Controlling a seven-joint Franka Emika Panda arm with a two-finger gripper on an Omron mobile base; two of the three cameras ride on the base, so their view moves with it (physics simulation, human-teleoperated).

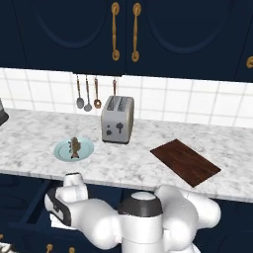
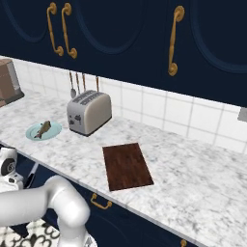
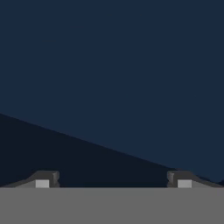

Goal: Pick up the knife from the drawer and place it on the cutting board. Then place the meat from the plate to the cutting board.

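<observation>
The table runs wide in grey-white marble under navy cabinets with brass handles. Below its front edge, toward the left end, the drawer stands pulled out — the arm reaches down into it. The toaster sits near the back edge. The cutting board lies bare near the front edge, right of the toaster. The plate rests left of the toaster toward the front edge, with the meat on its middle. Spoons hang on the tiled wall. In the hand view the gripper is spread wide with nothing between its fingertips, facing plain navy drawer surfaces — the knife cannot be made out.
</observation>
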